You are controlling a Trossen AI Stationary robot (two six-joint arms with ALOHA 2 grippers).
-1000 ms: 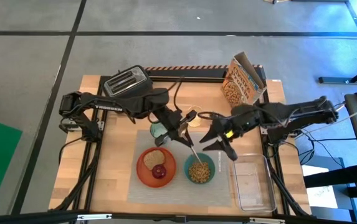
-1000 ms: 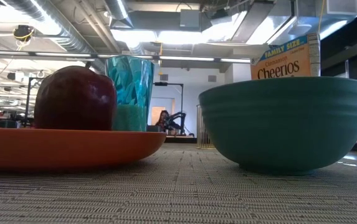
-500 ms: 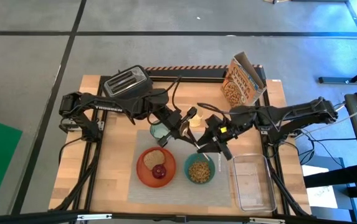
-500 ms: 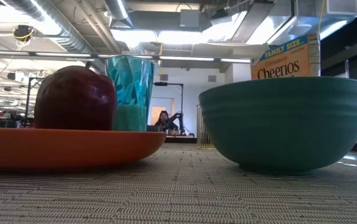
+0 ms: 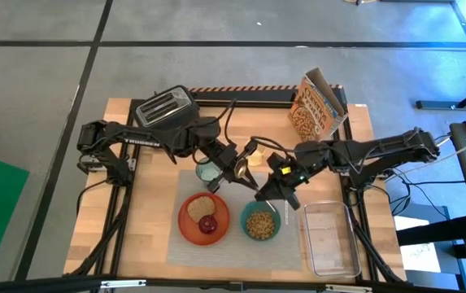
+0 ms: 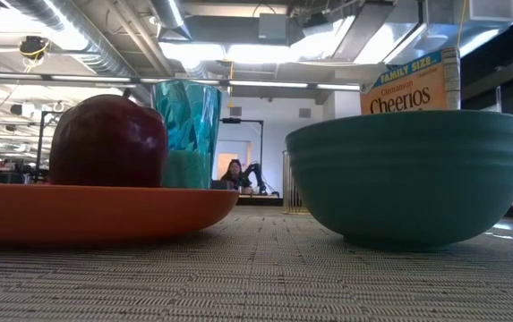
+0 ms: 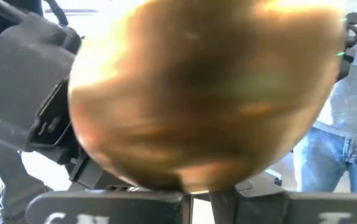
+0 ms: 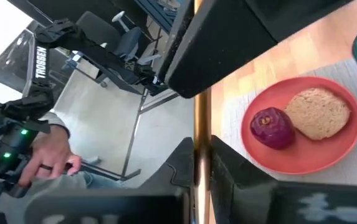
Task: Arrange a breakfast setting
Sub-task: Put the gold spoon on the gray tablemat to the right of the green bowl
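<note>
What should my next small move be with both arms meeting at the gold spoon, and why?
Probably open the left gripper's jaws. The right gripper is shut on the gold spoon's handle, and the left one grips the same spoon, its bowl filling the left wrist view. Letting go on the left would likely free the right arm to set the spoon down by the teal bowl.

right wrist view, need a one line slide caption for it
Right pincer shut on the thin gold spoon handle, above the round orange plate holding a toast slice and small red fruit.
</note>
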